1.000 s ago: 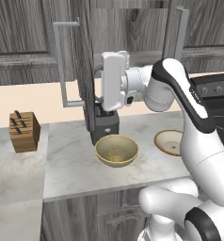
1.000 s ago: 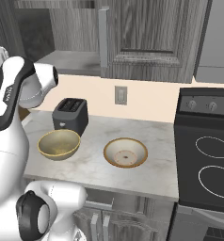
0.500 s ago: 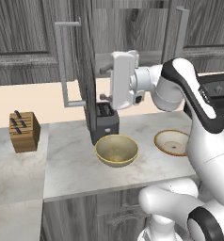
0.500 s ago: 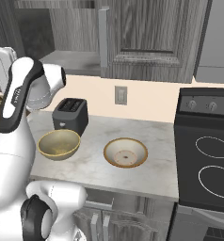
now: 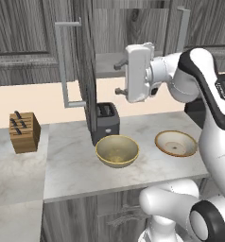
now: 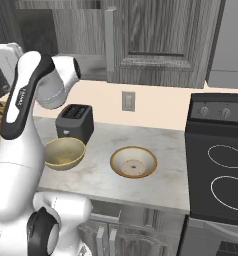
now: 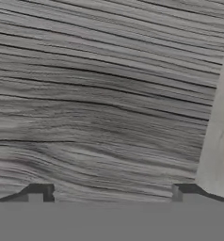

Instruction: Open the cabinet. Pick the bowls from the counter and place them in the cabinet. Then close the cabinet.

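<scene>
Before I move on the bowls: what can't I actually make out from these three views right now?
- Cabinet inside: in the left base view the arm and the open left door cover most of the shelf.
- Hand: the hand view shows wood grain close up; whether the open fingertips touch it can't be told.
- Yellow bowl: its left edge is behind the arm in the right base view.
- Toaster: partly behind the door's edge in the left base view.

Kitchen, marble counter (image 5: 76,156), stovetop (image 6: 226,175), toaster (image 6: 74,123), knife block (image 5: 24,132)
</scene>
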Tool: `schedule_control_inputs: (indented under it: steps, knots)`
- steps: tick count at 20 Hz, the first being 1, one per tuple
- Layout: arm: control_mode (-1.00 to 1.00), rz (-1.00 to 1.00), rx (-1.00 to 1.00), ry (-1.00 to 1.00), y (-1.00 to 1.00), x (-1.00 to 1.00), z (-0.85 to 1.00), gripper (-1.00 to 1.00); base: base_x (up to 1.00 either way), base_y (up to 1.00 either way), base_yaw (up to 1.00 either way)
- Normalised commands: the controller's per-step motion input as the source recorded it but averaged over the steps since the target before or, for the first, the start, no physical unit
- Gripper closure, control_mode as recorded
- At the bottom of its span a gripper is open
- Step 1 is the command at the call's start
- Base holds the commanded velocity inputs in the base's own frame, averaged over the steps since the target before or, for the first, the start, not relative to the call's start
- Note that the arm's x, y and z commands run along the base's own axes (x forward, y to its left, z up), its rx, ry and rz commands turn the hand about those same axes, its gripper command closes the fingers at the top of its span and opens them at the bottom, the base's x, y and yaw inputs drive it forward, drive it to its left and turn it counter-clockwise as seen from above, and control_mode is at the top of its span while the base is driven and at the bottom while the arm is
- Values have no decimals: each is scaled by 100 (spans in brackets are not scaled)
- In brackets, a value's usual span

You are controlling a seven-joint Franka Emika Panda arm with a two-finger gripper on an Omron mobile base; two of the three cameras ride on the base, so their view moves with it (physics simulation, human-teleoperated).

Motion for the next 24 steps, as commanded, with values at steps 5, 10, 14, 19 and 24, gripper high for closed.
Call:
schedule_control_inputs:
  steps: [5, 10, 14, 19, 24]
  knots:
    - [-100, 0, -17, -29, -63, -37, 11, -100, 0, 0, 0]
    - [-100, 0, -14, -20, -81, -34, 0, -100, 0, 0, 0]
    - [-100, -1, -14, -21, -71, -20, 0, -100, 0, 0, 0]
    - [-100, -9, -9, -26, -55, -8, 2, -100, 0, 0, 0]
    - [-100, -10, -4, -24, -59, 0, 3, -100, 0, 0, 0]
